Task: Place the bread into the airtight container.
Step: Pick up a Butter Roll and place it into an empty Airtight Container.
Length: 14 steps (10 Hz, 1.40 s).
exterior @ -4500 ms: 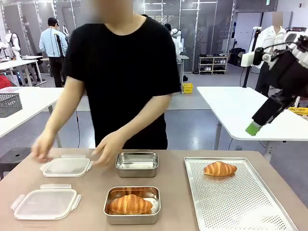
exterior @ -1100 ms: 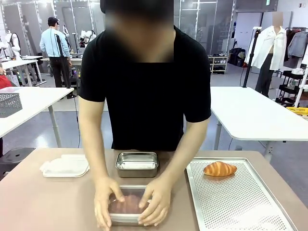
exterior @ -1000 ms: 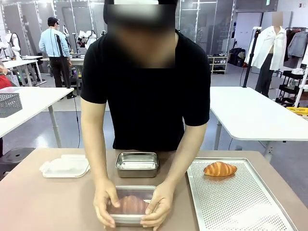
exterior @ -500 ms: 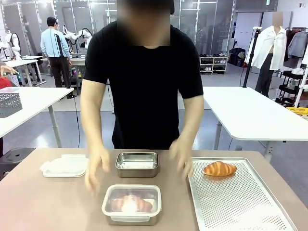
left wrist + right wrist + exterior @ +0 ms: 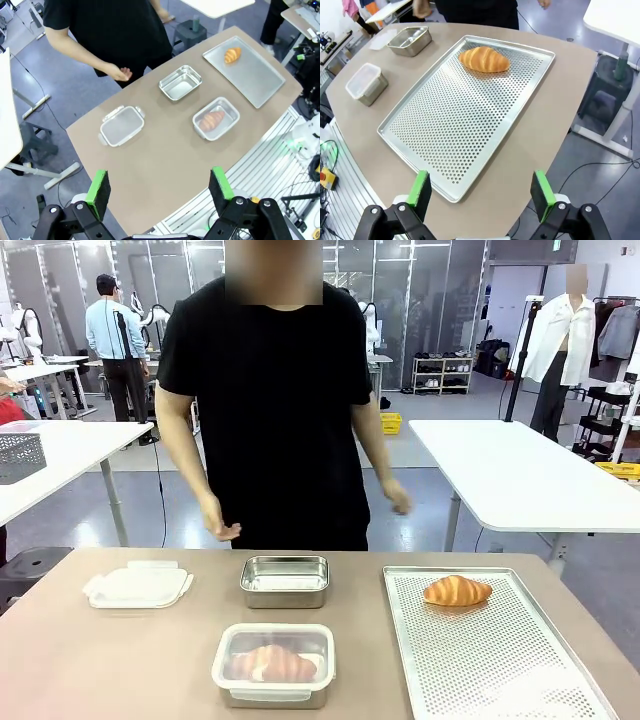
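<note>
A croissant (image 5: 457, 590) lies at the far end of the perforated metal tray (image 5: 500, 660); the right wrist view shows the croissant (image 5: 483, 59) on that tray (image 5: 460, 125). An empty steel container (image 5: 285, 580) stands mid-table. In front of it a second container (image 5: 273, 664) holds another croissant under a clear lid. A spare lid (image 5: 138, 586) lies at the left. My left gripper (image 5: 159, 185) hangs open high above the table. My right gripper (image 5: 481, 192) is open too, off the tray's near corner. The person's hands (image 5: 222, 528) are raised off the table.
In the left wrist view I see the lidded container (image 5: 216, 119), the empty container (image 5: 180, 82), the spare lid (image 5: 121, 125) and the tray (image 5: 250, 70). White tables stand behind the person. The brown tabletop (image 5: 100, 660) is bare at the front left.
The person pressed the clear lid onto the near container with the croissant inside, then drew both hands back and stood upright. The right arm, seen earlier at upper right, has left the front view.
</note>
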Each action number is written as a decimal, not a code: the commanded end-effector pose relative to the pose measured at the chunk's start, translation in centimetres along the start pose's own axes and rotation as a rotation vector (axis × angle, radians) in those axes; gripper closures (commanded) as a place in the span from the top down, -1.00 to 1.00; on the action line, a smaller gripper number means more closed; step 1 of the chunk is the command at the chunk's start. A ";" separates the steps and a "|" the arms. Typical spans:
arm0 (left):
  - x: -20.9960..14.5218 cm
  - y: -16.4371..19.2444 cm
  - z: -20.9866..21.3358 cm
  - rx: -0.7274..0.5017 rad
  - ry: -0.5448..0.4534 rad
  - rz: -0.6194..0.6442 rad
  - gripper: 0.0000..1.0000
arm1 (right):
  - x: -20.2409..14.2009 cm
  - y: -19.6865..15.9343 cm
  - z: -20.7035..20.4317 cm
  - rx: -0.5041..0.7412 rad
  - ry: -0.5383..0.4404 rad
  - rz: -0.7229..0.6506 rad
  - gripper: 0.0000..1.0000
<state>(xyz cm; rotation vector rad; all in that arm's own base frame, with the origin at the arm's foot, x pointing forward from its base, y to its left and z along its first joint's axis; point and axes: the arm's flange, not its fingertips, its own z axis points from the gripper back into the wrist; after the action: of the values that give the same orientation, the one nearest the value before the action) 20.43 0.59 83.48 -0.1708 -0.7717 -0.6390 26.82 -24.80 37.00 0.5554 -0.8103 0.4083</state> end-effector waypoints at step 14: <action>0.1 -0.1 0.1 -0.006 -0.002 -0.006 1.00 | 20.6 8.5 -13.6 -0.015 0.573 0.953 1.00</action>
<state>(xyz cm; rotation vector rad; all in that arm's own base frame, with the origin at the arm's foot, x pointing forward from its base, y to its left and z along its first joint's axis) 20.44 0.56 83.48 -0.1704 -0.7716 -0.6392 41.73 -7.20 48.46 0.0730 -0.4707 1.3035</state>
